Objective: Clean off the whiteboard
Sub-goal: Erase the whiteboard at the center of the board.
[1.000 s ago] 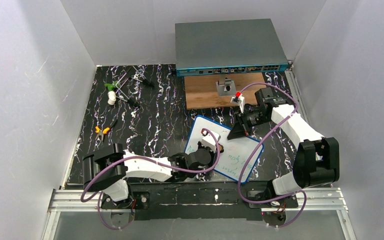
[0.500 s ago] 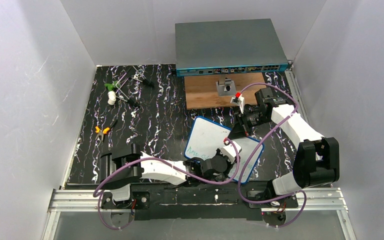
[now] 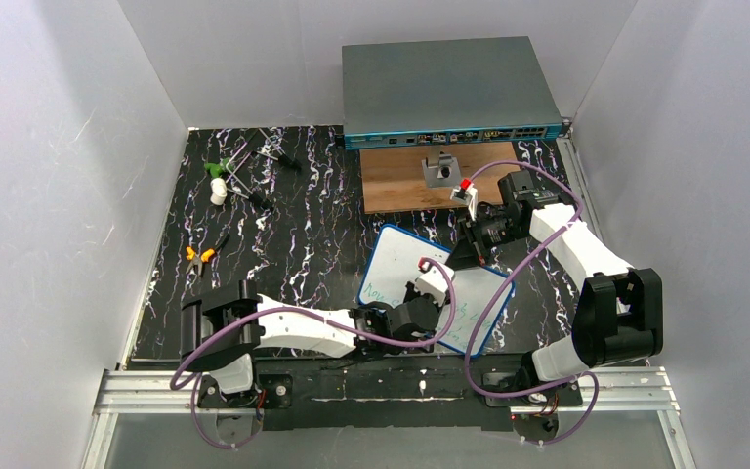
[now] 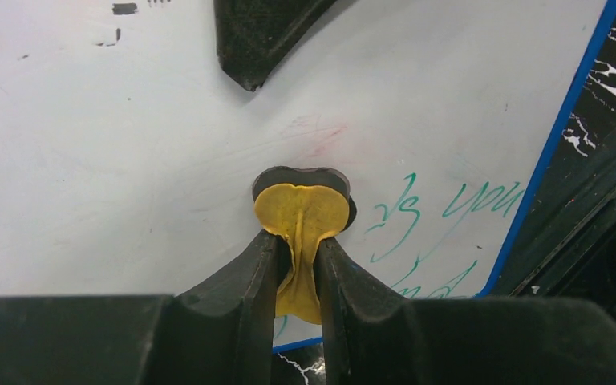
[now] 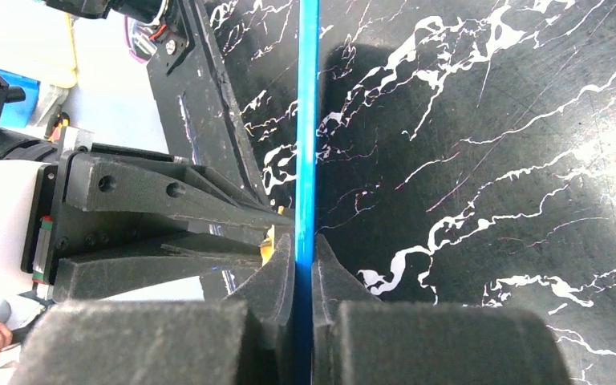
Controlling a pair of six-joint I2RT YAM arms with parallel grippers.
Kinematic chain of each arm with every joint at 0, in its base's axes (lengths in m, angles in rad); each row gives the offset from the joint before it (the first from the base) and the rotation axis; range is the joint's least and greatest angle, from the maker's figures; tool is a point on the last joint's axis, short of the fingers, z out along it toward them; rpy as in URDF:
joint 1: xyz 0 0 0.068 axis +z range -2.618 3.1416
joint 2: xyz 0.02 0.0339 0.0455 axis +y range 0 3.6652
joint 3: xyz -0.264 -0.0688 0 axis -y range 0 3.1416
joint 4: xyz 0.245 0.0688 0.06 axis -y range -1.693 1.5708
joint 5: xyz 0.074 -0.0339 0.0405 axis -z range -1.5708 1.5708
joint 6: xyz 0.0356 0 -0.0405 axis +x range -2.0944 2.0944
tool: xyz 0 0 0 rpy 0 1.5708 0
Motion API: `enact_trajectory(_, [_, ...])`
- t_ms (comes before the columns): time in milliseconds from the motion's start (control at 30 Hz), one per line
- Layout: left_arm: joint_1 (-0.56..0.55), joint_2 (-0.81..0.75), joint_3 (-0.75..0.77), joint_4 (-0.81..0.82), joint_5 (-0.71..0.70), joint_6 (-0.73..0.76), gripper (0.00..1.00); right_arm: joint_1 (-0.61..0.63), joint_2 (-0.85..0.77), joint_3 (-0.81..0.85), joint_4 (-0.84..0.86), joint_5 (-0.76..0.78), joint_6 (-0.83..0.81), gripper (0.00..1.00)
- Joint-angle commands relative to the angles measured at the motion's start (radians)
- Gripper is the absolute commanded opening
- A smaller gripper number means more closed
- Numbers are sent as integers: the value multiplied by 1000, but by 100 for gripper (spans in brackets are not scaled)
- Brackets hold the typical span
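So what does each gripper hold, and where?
The left gripper pinches a yellow pad at its near end; right gripper clamps the whiteboard by its blue rim.

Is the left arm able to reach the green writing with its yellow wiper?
Probably yes. The left end effector holds the yellow wiper on the whiteboard just beside the green writing, with only bare board between them. The right end effector only pinches the board's edge.

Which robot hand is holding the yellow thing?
The left gripper: it pinches the yellow pad on the whiteboard. The right gripper grips only the whiteboard's edge.
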Motion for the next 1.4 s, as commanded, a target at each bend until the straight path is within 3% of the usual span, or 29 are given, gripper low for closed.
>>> enact_trajectory(0, [-6,4,-14,52,20,191,0,14,-18,26,-74,-131,-14,1])
enact_trajectory(167, [-61,103,113,-1,3,287,0,14,-15,27,-76,-132,-18,1])
enact_trajectory(433, [-45,110,146,-135,-208,171,0,14,-17,30,-81,-136,-20,1])
enact_trajectory(567, [-3,53,78,-154,-165,32,0,14,-18,30,-83,-136,-21,1])
enact_trajectory(833, [6,25,85,-173,-91,-4,0,13,-17,29,-83,-136,-23,1])
enact_trajectory(933, [-7,32,91,-135,-66,39,0,12,-17,30,-83,-135,-23,1])
enact_trajectory(1133, [-93,103,116,38,20,274,0,12,-14,32,-85,-138,-24,1])
enact_trajectory(1267, [-97,144,147,55,88,287,0,12,-12,33,-88,-139,-27,1])
enact_trajectory(1367, [-97,157,173,25,32,273,0,12,-12,33,-89,-139,-28,1])
